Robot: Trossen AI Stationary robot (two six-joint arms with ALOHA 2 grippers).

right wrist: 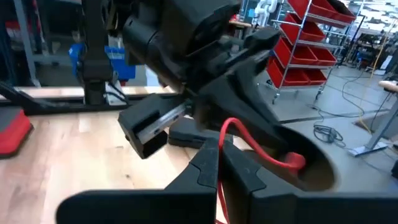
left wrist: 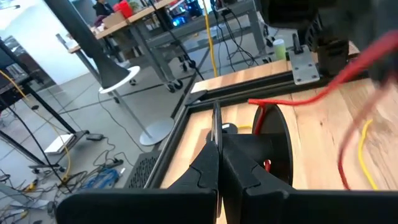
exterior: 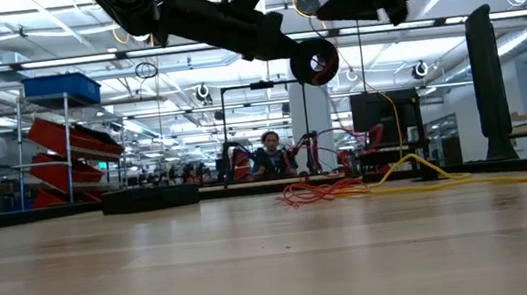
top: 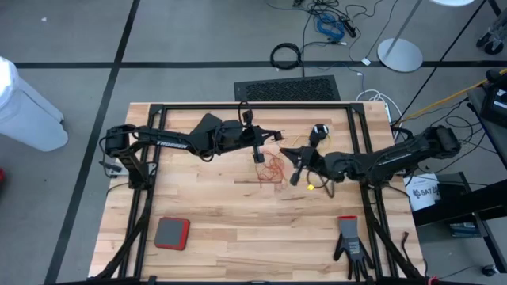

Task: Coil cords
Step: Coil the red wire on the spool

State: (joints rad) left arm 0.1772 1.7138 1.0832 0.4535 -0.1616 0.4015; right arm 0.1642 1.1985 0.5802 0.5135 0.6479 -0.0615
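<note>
The reddish-orange cord lies in a loose tangle [top: 273, 168] on the table's middle; it also shows in the low view [exterior: 315, 194]. Its black reel [exterior: 314, 61] is lifted off the table at my left gripper [top: 257, 152], which is shut on it. My right gripper [top: 295, 170] is close by to the right and is shut on a stretch of the reddish-orange cord [right wrist: 231, 124]. The yellow cord [exterior: 449, 181] lies on the table near my right gripper. A second black reel [top: 319, 131] rests farther back. My left gripper holds the black reel [left wrist: 273, 146] beside its shut fingertips [left wrist: 208, 163]. The fingers themselves hide which part of the reel they are on. The reel hangs clear of the table, with red cord running off it. My right gripper pinches a single strand of the reddish-orange cord [right wrist: 222, 138] between its two fingertips. From the fingertips the strand arcs over in a slack loop to the reel [right wrist: 297, 162], clear of the table.
A red and grey flat block [top: 172, 232] lies at the near left and a black glove [top: 348, 244] at the near right. A black frame [top: 253, 105] runs along the table's far edge and sides. Bare wood shows across the near middle.
</note>
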